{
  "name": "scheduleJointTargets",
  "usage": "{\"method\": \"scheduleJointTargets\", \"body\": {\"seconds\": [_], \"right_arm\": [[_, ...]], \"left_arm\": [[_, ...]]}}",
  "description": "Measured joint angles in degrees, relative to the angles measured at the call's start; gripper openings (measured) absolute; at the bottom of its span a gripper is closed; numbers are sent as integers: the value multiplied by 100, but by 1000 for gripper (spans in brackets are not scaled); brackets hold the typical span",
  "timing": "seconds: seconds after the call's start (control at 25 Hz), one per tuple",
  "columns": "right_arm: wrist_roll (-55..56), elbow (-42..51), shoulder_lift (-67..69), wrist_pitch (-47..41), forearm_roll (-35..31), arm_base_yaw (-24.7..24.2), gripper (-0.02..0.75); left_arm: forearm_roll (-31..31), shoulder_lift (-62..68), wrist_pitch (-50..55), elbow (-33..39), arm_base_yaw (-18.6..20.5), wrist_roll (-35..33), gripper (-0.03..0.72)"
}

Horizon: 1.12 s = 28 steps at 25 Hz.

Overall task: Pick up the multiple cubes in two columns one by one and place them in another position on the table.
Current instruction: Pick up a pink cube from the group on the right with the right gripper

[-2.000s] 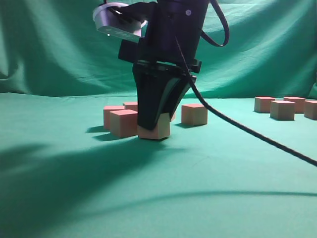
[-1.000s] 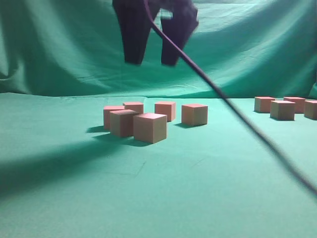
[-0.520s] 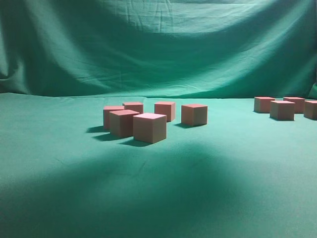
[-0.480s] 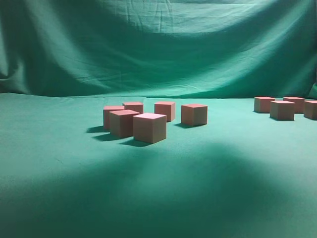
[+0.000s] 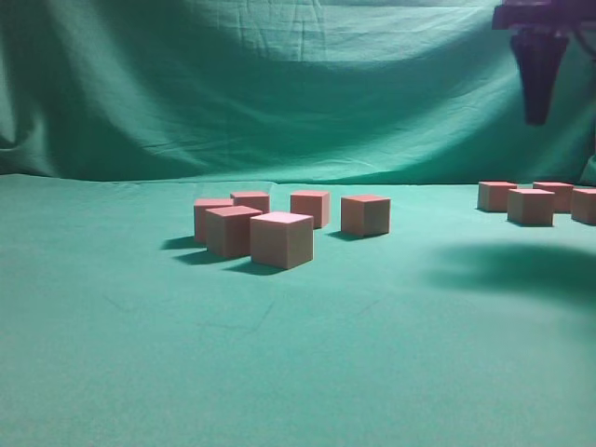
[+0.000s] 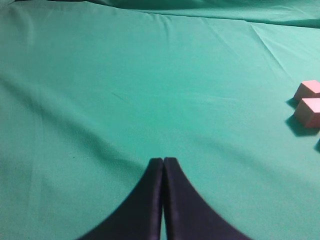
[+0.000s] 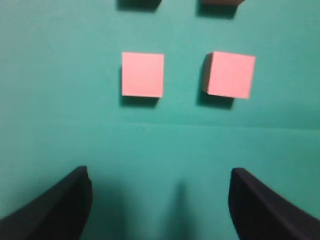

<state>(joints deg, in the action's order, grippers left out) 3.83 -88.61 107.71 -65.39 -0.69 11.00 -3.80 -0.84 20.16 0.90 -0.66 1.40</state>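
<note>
Several pinkish-red cubes sit in a loose group mid-table, the nearest cube (image 5: 281, 239) in front. More cubes (image 5: 531, 206) stand at the far right. My right gripper (image 5: 535, 102) hangs high above that right group, open and empty. In the right wrist view the right gripper (image 7: 160, 175) has its jaws spread wide over bare cloth, with two cubes (image 7: 143, 74) (image 7: 230, 74) side by side ahead and two more cut off at the top edge. My left gripper (image 6: 163, 161) is shut, empty, over the green table (image 6: 125, 90); two cubes (image 6: 310, 111) lie at its right edge.
The draped green backdrop (image 5: 298, 84) rises behind the table. Green cloth (image 5: 279, 372) stretches between the two cube groups and across the front. A shadow (image 5: 512, 265) falls on the cloth near the right group.
My right gripper let go of the front cube in the middle group, rose out of view, and now shows at the upper right above the right-hand cubes. The cubes stayed put.
</note>
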Motion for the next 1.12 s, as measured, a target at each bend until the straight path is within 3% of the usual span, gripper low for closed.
{"method": "scheduleJointTargets", "body": {"seconds": [0.28, 0.72, 1.04, 1.12], "right_arm": [[-22, 24, 354, 1045, -188, 0, 568], [-497, 24, 1046, 1663, -513, 0, 568], [-748, 24, 1159, 1875, -513, 0, 276], [-751, 24, 1159, 1908, -500, 0, 266]], "left_arm": [[0, 0, 0, 0, 0, 0, 0], [0, 0, 0, 0, 0, 0, 0], [0, 0, 0, 0, 0, 0, 0], [0, 0, 0, 0, 0, 0, 0]]}}
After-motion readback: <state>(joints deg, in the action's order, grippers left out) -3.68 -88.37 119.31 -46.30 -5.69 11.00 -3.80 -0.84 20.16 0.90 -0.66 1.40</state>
